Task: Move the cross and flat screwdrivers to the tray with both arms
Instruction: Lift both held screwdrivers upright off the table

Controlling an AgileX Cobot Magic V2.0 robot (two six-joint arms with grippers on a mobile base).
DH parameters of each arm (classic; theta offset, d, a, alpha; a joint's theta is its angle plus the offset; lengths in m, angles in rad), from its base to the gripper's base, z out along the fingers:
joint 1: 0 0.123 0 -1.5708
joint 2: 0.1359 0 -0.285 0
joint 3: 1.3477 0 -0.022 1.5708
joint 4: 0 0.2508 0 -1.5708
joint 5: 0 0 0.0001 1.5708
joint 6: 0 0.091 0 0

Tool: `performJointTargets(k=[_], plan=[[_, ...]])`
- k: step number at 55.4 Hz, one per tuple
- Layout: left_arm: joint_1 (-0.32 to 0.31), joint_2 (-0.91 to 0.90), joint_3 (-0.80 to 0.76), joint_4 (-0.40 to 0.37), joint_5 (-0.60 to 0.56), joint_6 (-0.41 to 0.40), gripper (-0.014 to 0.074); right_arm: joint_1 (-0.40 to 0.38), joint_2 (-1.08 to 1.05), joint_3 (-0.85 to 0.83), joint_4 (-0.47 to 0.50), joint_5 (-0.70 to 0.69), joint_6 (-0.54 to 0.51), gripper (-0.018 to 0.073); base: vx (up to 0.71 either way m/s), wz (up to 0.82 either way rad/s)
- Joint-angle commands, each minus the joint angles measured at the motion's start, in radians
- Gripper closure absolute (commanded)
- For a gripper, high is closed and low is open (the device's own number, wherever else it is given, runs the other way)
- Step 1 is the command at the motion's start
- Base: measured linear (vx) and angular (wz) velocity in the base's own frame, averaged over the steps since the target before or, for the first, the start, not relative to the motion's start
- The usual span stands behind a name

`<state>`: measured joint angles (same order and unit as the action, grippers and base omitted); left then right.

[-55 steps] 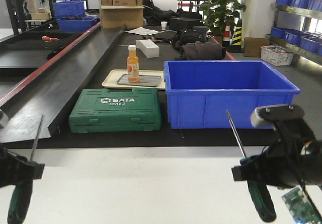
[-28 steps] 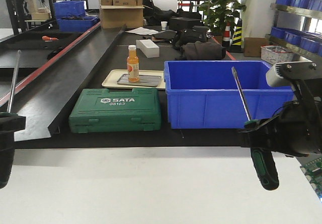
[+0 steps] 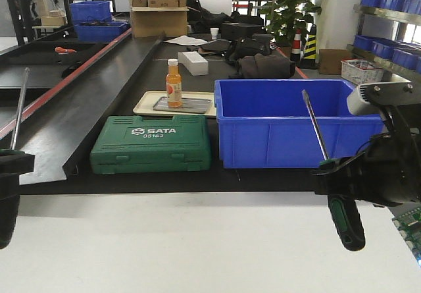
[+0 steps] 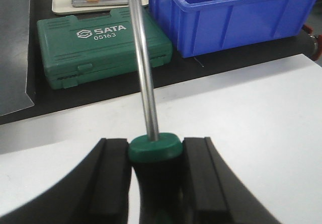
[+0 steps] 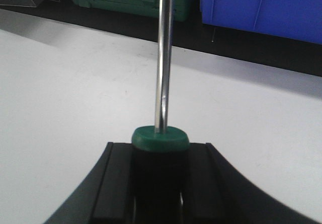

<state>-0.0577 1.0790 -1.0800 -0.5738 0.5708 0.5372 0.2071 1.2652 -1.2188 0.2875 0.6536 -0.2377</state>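
Observation:
My left gripper (image 3: 9, 164) at the left edge is shut on the black-and-green handle of a screwdriver (image 3: 18, 108). Its steel shaft points up and away. The left wrist view shows the jaws (image 4: 155, 146) clamped just below the green collar (image 4: 154, 147). My right gripper (image 3: 335, 173) is shut on a second screwdriver (image 3: 314, 128), with its shaft tilted up-left and its handle (image 3: 346, 224) hanging below. The right wrist view (image 5: 160, 148) shows the same grip. Both are held above the white table. The beige tray (image 3: 146, 102) lies behind the green case. I cannot tell the tip types.
A green SATA tool case (image 3: 151, 145) and a large blue bin (image 3: 296, 118) stand on the black surface between the grippers and the tray. An orange bottle (image 3: 173, 82) and a grey plate (image 3: 187, 103) sit on the tray. A black sloped board (image 3: 79, 108) lies at left.
Over the last second both arms rose with their screwdrivers, lifting the handles off the white table. In the last half second they have barely moved.

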Motion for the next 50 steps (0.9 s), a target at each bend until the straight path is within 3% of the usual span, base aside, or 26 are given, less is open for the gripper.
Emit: performJointTargets(k=[1,50], plan=[[-0.004,-0.018,-0.035,-0.033,-0.075,-0.002,0.0596,0.001,-0.030,-0.038,0.015,-0.082,-0.002,0.0567,0.00,0.00],[-0.004,-0.018,-0.035,-0.033,-0.076,-0.002,0.0596,0.001,-0.030,-0.038,0.015,-0.082,-0.002,0.0567,-0.08,0.01]])
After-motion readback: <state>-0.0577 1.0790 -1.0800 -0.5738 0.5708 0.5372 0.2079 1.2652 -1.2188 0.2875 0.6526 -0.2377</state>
